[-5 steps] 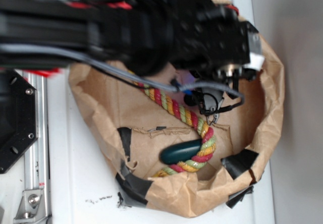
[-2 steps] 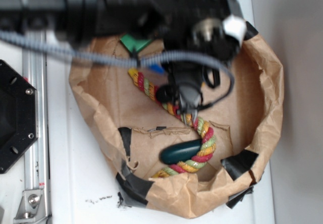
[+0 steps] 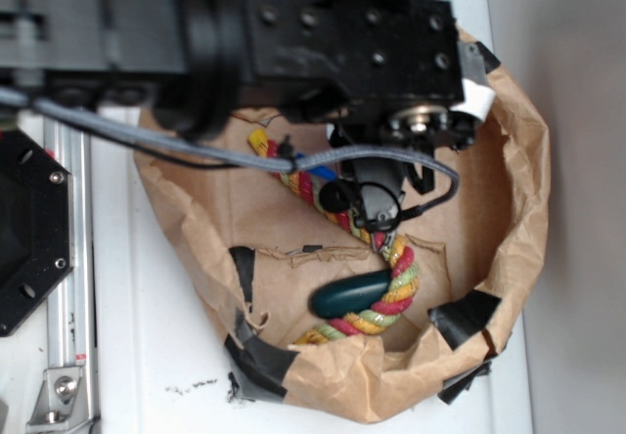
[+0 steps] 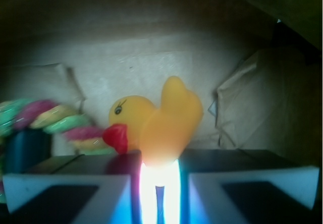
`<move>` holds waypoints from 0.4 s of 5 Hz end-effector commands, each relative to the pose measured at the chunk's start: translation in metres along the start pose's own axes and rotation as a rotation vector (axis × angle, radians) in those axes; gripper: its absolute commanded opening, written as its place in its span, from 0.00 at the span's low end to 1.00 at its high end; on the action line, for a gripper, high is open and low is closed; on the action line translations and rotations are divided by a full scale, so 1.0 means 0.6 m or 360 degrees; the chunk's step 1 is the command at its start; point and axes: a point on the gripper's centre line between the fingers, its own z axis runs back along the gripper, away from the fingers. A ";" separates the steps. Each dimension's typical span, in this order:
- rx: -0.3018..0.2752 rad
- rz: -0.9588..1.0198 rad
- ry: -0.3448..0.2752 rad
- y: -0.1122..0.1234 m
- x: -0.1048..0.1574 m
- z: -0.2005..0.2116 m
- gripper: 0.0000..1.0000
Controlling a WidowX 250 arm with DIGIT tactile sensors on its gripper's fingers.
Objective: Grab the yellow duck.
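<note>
In the wrist view the yellow duck (image 4: 161, 120) fills the middle, with its red beak pointing left. My gripper (image 4: 160, 158) is shut on the duck's lower body, one jaw on each side. From the exterior view the black gripper (image 3: 367, 204) hangs inside the brown paper basin (image 3: 518, 160), just above the braided rope (image 3: 396, 268). The arm hides the duck there.
The multicoloured rope (image 4: 50, 120) lies just left of the duck and curls round a dark green oval object (image 3: 350, 292). Crumpled paper walls patched with black tape (image 3: 468, 315) ring the basin. A metal rail (image 3: 68, 258) and a black mount (image 3: 24, 234) stand at the left.
The gripper has moved only slightly and is still above the rope. The wrist has turned, and the arm body covers more of the basin's top.
</note>
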 end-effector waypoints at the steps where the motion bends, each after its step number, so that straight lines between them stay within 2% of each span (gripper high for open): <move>1: -0.0008 0.0043 -0.0030 0.011 0.036 -0.017 0.00; 2: -0.0051 0.0021 -0.0021 0.018 0.030 -0.015 0.00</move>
